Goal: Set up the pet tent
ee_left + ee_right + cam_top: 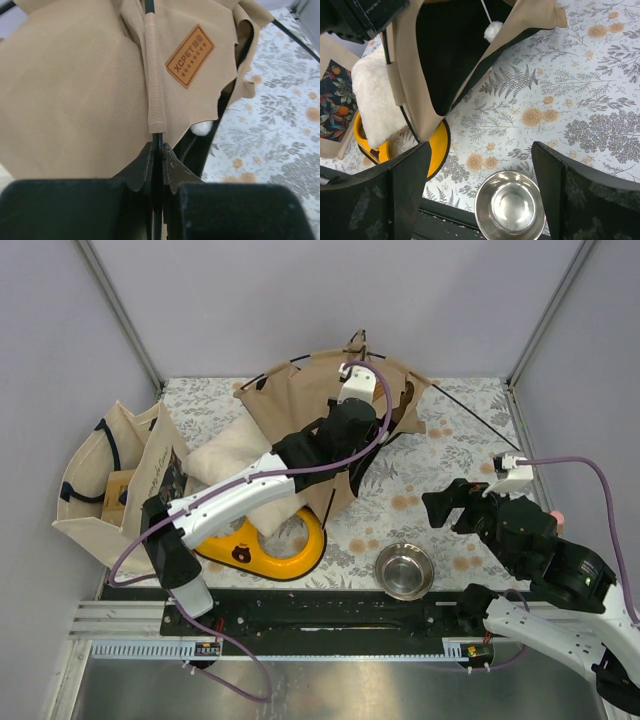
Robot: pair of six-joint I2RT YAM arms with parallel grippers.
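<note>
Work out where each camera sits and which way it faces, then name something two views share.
Top external: above and behind the arm bases, looking down at the table; both arms show, the left on the pet tent.
Left wrist: on the left arm, facing the tent's canvas; the left claw shows, shut on a black pole.
Right wrist: on the right arm, looking down at the steel bowl; the open right claw shows.
Shared: bowl in top and right wrist views; white pompom in both wrist views.

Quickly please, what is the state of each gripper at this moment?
Left gripper: closed on a thin black pole of the pet tent.
Right gripper: open, holding nothing.
</note>
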